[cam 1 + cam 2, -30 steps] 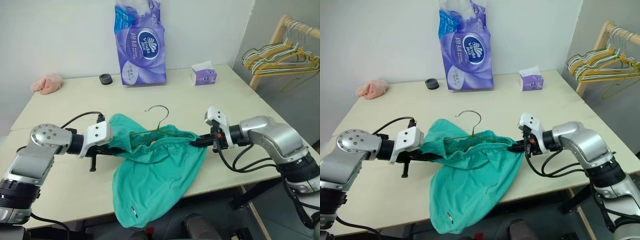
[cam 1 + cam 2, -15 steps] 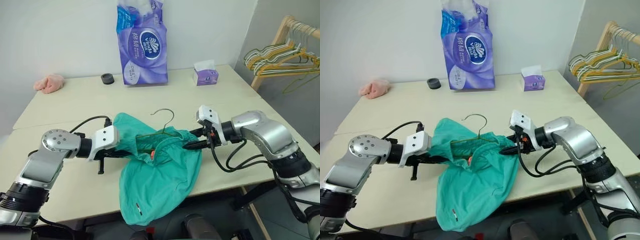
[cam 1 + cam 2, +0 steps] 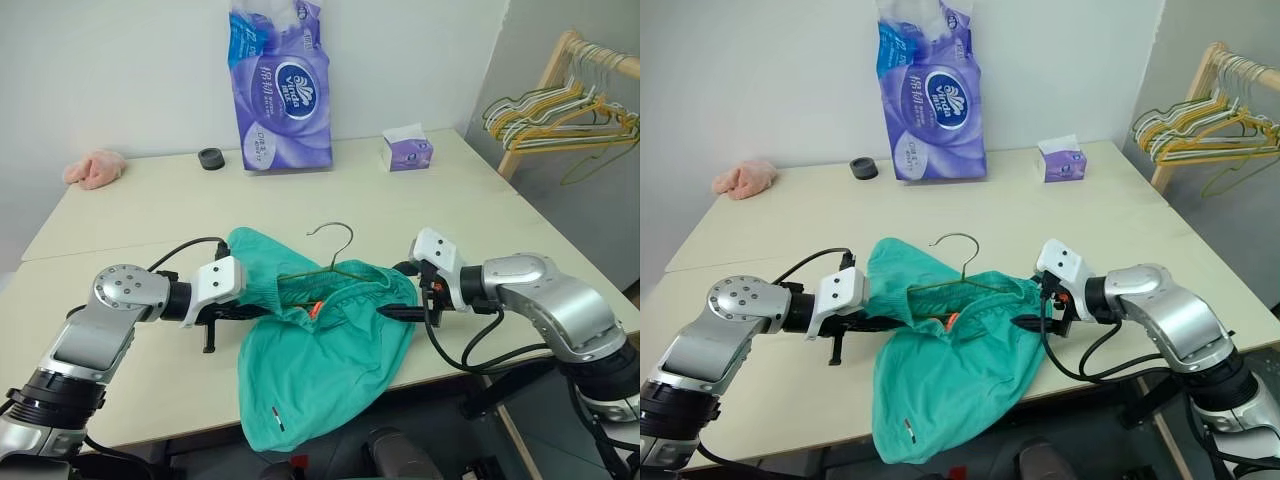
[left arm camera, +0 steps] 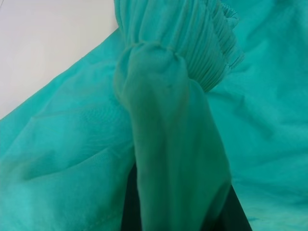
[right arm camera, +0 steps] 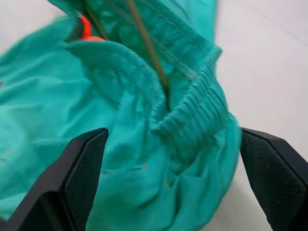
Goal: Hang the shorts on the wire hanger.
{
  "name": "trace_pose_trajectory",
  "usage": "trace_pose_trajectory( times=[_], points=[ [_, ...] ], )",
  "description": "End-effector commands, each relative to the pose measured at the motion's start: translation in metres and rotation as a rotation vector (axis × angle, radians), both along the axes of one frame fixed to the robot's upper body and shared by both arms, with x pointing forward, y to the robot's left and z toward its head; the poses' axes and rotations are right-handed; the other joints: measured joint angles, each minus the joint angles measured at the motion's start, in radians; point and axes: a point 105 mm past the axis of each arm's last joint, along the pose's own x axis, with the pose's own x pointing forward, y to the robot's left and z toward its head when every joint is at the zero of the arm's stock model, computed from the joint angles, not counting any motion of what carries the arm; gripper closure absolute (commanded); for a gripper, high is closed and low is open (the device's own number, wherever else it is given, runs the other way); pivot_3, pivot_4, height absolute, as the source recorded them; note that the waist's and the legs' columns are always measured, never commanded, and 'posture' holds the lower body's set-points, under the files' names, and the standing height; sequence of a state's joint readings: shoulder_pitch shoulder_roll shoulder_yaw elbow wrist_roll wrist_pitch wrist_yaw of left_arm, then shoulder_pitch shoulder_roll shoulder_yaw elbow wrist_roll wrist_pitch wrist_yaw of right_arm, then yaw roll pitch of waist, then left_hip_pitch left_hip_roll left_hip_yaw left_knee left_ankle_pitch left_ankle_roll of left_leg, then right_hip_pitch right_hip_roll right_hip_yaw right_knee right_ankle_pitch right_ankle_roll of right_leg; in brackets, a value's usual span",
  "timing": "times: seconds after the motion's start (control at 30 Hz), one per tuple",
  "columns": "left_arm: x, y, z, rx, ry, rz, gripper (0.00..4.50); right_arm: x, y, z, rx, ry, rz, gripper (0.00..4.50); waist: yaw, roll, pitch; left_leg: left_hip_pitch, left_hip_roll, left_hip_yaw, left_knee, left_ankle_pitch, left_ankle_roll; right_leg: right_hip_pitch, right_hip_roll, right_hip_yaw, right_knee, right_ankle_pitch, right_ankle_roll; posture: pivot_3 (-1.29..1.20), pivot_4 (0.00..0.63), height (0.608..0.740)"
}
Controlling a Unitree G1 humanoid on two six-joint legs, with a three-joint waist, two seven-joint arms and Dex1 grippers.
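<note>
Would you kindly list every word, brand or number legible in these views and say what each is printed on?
"Vinda": on the oval logo of the purple tissue pack standing at the back of the table.
Other print on that pack, including large white characters: too blurred to read.
Small purple tissue box: markings too small to read.
White tag on the shorts: nothing legible.

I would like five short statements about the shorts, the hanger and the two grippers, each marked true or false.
1. The right gripper has its jaws open, with the waistband of the shorts between them. True.
2. The left gripper is open and clear of the cloth. False: it is shut on the shorts.
3. The hook of the wire hanger sticks up out of the shorts. True.
4. The shorts lie wholly on the table. False: their lower part hangs over the front edge.
5. The pink cloth lies on the shorts. False: it lies apart, at the table's far left corner.
</note>
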State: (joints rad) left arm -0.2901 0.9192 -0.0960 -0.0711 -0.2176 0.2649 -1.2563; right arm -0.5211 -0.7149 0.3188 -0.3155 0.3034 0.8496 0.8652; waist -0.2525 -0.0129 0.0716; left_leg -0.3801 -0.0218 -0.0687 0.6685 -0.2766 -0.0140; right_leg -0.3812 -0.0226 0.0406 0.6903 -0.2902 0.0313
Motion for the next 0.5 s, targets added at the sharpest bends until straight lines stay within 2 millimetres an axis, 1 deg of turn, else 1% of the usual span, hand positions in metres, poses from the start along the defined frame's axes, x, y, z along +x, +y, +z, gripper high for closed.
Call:
trace_pose_trajectory(
  times=[0.03,0.17,0.27,0.37,0.5],
  points=[
    [0.002,-0.002,0.01,0.007,-0.044,-0.018,4.5,-0.001,0.0,0.004,-0.037,-0.062,0.043,0.06,0.001,0.0,0.0,0.0,0.0,0.0,0.0,0.0,0.0,0.0,0.0,0.0,0.0,0.0,0.0,-0.29,0.023,0.74],
    [0.002,-0.002,0.01,0.003,-0.045,-0.013,4.5,0.002,0.008,0.005,-0.021,-0.091,0.052,0.06,0.001,0.0,0.0,0.0,0.0,0.0,0.0,0.0,0.0,0.0,0.0,0.0,0.0,0.0,0.0,-0.28,0.019,0.74],
    [0.002,-0.004,0.011,-0.007,-0.045,-0.014,4.5,-0.004,0.021,-0.006,-0.015,-0.056,0.1,0.06,-0.001,0.0,0.0,0.0,0.0,0.0,0.0,0.0,0.0,0.0,0.0,0.0,0.0,0.0,0.0,-0.28,0.019,0.74],
    [0.003,-0.005,0.011,-0.011,-0.045,-0.016,4.5,-0.005,0.027,-0.018,-0.039,-0.031,0.132,0.06,-0.001,0.0,0.0,0.0,0.0,-0.001,0.0,0.0,0.0,0.0,0.0,0.0,0.0,0.0,0.0,-0.28,0.02,0.74],
    [0.003,-0.007,0.013,-0.021,-0.043,-0.026,4.5,0.004,0.035,-0.025,-0.049,-0.018,0.149,0.06,0.0,0.0,0.0,0.0,0.0,0.0,0.001,0.0,0.0,0.0,0.0,0.0,0.0,0.0,0.0,-0.28,0.019,0.74]
  ],
)
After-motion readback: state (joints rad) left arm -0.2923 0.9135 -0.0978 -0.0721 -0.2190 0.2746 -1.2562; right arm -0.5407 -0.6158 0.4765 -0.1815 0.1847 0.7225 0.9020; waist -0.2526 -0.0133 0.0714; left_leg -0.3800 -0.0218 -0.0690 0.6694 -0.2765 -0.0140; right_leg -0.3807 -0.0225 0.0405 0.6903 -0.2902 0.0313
